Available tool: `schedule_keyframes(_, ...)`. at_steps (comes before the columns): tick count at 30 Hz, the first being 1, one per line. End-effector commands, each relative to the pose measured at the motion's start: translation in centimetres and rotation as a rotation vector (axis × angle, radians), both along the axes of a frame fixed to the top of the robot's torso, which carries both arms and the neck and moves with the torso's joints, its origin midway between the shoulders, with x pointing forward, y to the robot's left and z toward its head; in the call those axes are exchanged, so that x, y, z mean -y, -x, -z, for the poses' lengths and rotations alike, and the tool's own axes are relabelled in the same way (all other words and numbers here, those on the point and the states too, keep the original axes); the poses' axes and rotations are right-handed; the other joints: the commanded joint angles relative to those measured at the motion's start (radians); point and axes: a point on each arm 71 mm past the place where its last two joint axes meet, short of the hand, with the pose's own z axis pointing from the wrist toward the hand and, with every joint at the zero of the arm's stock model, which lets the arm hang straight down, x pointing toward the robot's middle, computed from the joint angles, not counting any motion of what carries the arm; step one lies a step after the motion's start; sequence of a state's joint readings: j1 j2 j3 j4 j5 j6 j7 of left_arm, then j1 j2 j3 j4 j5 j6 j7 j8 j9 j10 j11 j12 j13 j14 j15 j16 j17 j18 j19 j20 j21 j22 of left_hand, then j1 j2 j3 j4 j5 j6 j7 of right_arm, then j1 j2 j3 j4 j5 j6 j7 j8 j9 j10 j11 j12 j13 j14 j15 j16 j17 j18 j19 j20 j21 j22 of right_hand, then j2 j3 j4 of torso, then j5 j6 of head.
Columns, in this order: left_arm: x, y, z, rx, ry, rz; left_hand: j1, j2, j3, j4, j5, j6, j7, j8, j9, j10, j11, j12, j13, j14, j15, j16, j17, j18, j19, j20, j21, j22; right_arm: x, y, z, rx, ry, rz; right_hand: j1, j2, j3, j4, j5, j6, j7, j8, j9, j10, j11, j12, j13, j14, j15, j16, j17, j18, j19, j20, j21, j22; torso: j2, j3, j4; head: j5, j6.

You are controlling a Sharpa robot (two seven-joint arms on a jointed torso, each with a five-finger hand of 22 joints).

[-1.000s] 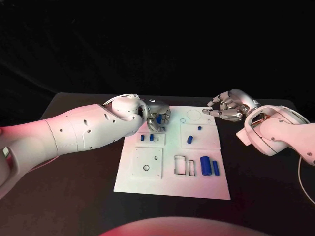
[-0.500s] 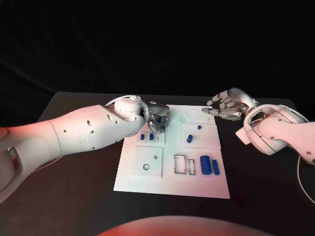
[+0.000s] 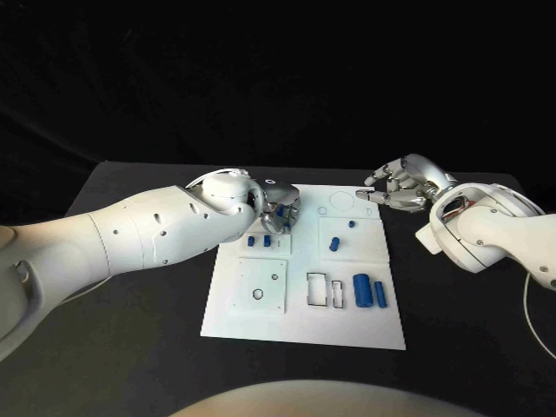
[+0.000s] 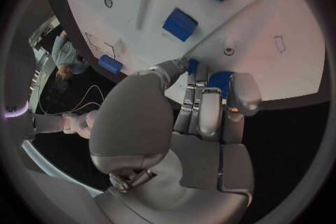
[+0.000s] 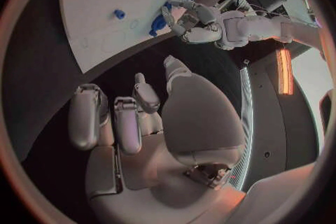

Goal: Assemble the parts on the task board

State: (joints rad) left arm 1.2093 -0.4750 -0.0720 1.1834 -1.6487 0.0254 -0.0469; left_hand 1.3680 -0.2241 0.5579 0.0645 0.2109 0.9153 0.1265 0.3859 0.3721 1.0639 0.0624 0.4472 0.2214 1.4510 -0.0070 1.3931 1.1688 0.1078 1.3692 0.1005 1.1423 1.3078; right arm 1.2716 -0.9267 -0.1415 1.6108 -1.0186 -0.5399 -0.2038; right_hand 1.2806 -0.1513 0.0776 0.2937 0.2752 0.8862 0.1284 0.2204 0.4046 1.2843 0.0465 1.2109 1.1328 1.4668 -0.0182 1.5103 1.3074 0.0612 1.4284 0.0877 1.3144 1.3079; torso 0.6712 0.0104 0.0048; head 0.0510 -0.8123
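From my station I look first at the left hand point(image 3: 275, 211), which hangs over the far left part of the task board point(image 3: 303, 326). Its fingers point(image 4: 209, 112) are curled together, and in the left wrist view there is something blue point(image 4: 220, 79) between the fingertips. I judge it is a part held in a pinch, but I cannot tell how firm the hold is. If the pinch is weak, the piece can turn or drop before it reaches its seat. Just beside this hand two small blue parts point(image 3: 263, 242) lie on the board; the fingers could knock them when I lower the hand.

More to the middle, a short blue part point(image 3: 334, 244) and a tiny one point(image 3: 351, 225) lie on a raised square. Nearer to the robot two long blue bars point(image 3: 369, 294) lie side by side, next to an open rectangular slot point(image 3: 318, 290).

The right hand point(image 3: 400, 188) floats at the far right corner of the board. Its fingers point(image 5: 128, 126) are bent inward, a little apart, and they hold nothing. If both hands go to the far edge together, they could hit each other.
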Motion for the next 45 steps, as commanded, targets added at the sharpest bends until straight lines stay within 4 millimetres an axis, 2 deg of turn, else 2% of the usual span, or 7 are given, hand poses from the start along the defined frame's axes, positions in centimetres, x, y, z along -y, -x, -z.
schedule_keyframes(1, -0.1, 0.2, 0.5, -0.03, -0.017, -0.001, 0.004, 0.017, 0.021, -0.013, -0.011, 0.012, 0.001, -0.007, 0.001, 0.009, -0.001, -0.018, -0.009, 0.005, 0.0, 0.0, -0.003, -0.019, 0.006, 0.0, 0.003, 0.124, -0.1, 0.1, 0.0, 0.009, 0.012, -0.012, 0.01, -0.002, 0.002, -0.003, 0.007, -0.005, 0.001, 0.004, 0.001, 0.0, 0.001, -0.003, 0.001, 0.071, -0.004, -0.001, 0.12, 0.005, -0.001, -0.001, 0.0, 0.102, 0.0, 0.0001, -0.0011, -0.001, 0.001)
schedule_keyframes(7, -0.2, 0.1, 0.5, -0.029, -0.018, -0.007, 0.027, 0.035, 0.072, -0.065, -0.013, 0.022, 0.009, -0.024, 0.002, 0.034, 0.001, -0.045, -0.017, 0.013, 0.0, 0.001, -0.001, -0.019, 0.008, -0.001, 0.005, 0.13, -0.1, 0.1, 0.0, 0.011, 0.013, -0.013, 0.01, -0.001, 0.002, -0.003, 0.007, -0.005, 0.001, 0.004, 0.001, 0.0, 0.001, -0.003, 0.001, 0.071, -0.004, -0.001, 0.119, 0.005, -0.001, -0.001, -0.001, 0.102, 0.0, -0.0001, -0.0011, -0.002, 0.0)
schedule_keyframes(13, -0.1, 0.1, 0.3, -0.013, 0.006, -0.008, 0.027, 0.039, 0.097, -0.098, -0.017, 0.028, 0.011, -0.035, 0.003, 0.053, 0.002, -0.064, -0.019, 0.02, 0.001, 0.005, 0.006, -0.022, 0.015, -0.001, 0.018, 0.138, -0.1, 0.1, -0.1, 0.013, 0.014, -0.013, 0.01, -0.001, 0.002, -0.003, 0.007, -0.005, 0.001, 0.004, 0.001, 0.0, 0.001, -0.003, 0.001, 0.071, -0.004, -0.001, 0.119, 0.005, -0.001, -0.001, -0.001, 0.102, 0.0, -0.0002, -0.0005, -0.004, 0.002)
schedule_keyframes(27, -0.8, 0.6, -1.1, 0.037, 0.097, 0.005, 0.003, 0.037, 0.101, -0.113, -0.023, 0.043, 0.008, -0.041, 0.007, 0.075, -0.001, -0.083, -0.019, 0.027, -0.002, 0.007, 0.007, -0.023, 0.022, -0.003, 0.03, 0.146, -0.1, 0.0, -0.1, 0.016, 0.015, -0.013, 0.01, -0.001, 0.003, -0.003, 0.009, -0.004, 0.001, 0.005, 0.002, 0.002, 0.001, -0.002, 0.002, 0.071, -0.004, -0.001, 0.12, 0.005, -0.001, -0.001, -0.001, 0.102, -0.004, -0.0005, 0.0031, 0.0, 0.007)
schedule_keyframes(30, -1.2, 0.8, -1.7, 0.037, 0.12, -0.001, -0.004, 0.036, 0.098, -0.113, -0.023, 0.047, 0.007, -0.041, 0.009, 0.079, -0.002, -0.087, -0.019, 0.028, -0.003, 0.006, 0.006, -0.023, 0.023, -0.003, 0.03, 0.146, 0.0, 0.0, -0.1, 0.016, 0.016, -0.012, 0.01, -0.001, 0.003, -0.003, 0.009, -0.004, 0.001, 0.005, 0.002, 0.002, 0.001, -0.002, 0.002, 0.071, -0.004, -0.001, 0.12, 0.005, -0.001, -0.001, -0.001, 0.102, -0.005, -0.0008, 0.0058, 0.0, 0.007)
schedule_keyframes(38, -2.8, 1.3, -2.9, 0.04, 0.166, -0.026, -0.02, 0.034, 0.091, -0.115, -0.021, 0.058, 0.003, -0.041, 0.013, 0.091, -0.007, -0.097, -0.018, 0.03, -0.006, 0.007, 0.006, -0.024, 0.025, -0.006, 0.033, 0.148, 0.1, 0.0, 0.0, 0.016, 0.017, -0.01, 0.01, -0.001, 0.003, -0.003, 0.009, -0.004, 0.001, 0.005, 0.002, 0.002, 0.001, -0.002, 0.002, 0.071, -0.004, -0.001, 0.12, 0.005, -0.001, -0.001, -0.001, 0.102, -0.004, -0.0008, 0.0043, 0.004, 0.011)
schedule_keyframes(45, -4.5, 1.2, -2.8, 0.008, 0.141, -0.059, -0.023, 0.031, 0.089, -0.117, -0.019, 0.059, 0.002, -0.042, 0.014, 0.093, -0.007, -0.1, -0.019, 0.03, -0.007, 0.005, 0.003, -0.023, 0.023, -0.006, 0.027, 0.146, 0.2, 0.0, 0.0, 0.015, 0.018, -0.008, 0.01, -0.001, 0.003, -0.003, 0.009, -0.004, 0.001, 0.005, 0.002, 0.002, 0.001, -0.002, 0.002, 0.071, -0.004, -0.001, 0.12, 0.005, -0.001, -0.001, -0.001, 0.102, -0.004, -0.0015, 0.0052, 0.006, 0.011)
